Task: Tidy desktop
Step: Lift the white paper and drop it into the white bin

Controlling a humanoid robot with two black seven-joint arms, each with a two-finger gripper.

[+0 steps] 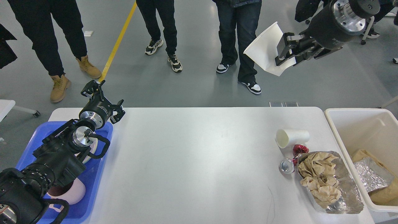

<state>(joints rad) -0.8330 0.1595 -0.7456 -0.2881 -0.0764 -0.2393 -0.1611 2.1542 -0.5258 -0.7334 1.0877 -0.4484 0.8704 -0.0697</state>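
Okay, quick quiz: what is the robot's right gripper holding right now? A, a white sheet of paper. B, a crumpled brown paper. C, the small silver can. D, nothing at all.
A: the right gripper is clamped on a white sheet of paper, raised high above the desktop; the brown paper and silver can lie below.

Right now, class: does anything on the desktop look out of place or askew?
Yes. At the desktop's right end, a white paper cup lies tipped on its side beside a red wrapper, a small can and crumpled brown paper on foil.
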